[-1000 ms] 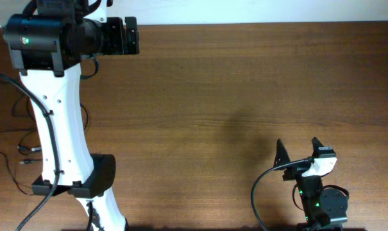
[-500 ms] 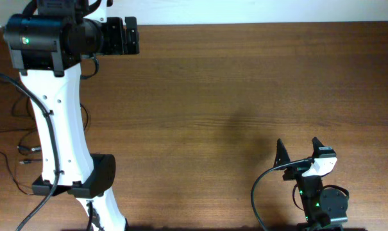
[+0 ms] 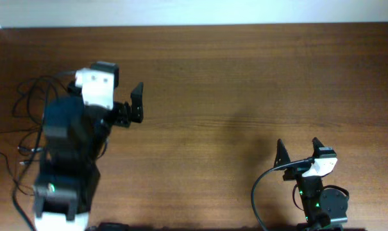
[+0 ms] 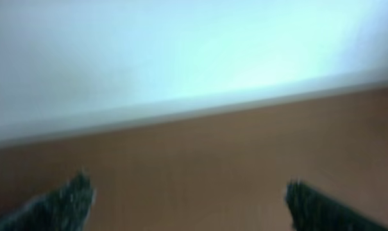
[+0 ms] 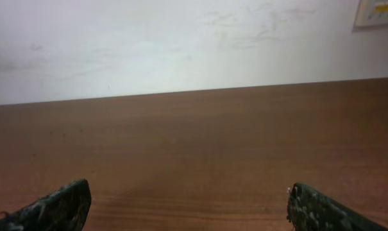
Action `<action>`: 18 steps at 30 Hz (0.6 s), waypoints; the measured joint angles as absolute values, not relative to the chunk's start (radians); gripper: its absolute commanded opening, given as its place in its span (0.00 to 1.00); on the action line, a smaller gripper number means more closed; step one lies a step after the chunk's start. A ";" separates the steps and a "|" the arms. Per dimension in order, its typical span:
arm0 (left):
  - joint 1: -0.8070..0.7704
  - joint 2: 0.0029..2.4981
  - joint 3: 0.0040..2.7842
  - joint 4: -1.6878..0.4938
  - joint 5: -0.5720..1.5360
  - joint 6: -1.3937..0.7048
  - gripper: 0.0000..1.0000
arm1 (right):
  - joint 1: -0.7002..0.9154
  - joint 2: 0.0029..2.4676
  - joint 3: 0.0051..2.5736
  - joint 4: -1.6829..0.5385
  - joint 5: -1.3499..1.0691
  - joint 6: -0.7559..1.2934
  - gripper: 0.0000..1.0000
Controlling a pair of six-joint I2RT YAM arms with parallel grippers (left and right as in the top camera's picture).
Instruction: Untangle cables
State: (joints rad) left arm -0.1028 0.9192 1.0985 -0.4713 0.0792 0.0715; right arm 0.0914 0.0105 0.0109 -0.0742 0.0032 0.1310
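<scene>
Hands agape and empty: left hand (image 3: pixel 134 104) near cables (image 3: pixel 22 102), right hand (image 3: pixel 297 145) low at table (image 3: pixel 213 77) edge.

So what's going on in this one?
Two robot arms sit at a wooden table, meant to untangle cables. The thin black cables lie in a loose tangle at the table's left edge, beside the left arm. The left end effector is open and empty, pointing away from them over bare wood. The right end effector is also open and empty, near the right front.
</scene>
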 measured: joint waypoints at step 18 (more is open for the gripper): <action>-0.075 0.014 0.023 -0.041 0.074 0.248 0.99 | 0.091 0.011 0.011 -0.074 0.004 0.131 0.99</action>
State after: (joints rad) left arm -0.0753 0.0135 0.0231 -0.0410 0.0742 0.2478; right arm 0.0914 0.0109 0.0109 -0.0738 0.0036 0.1310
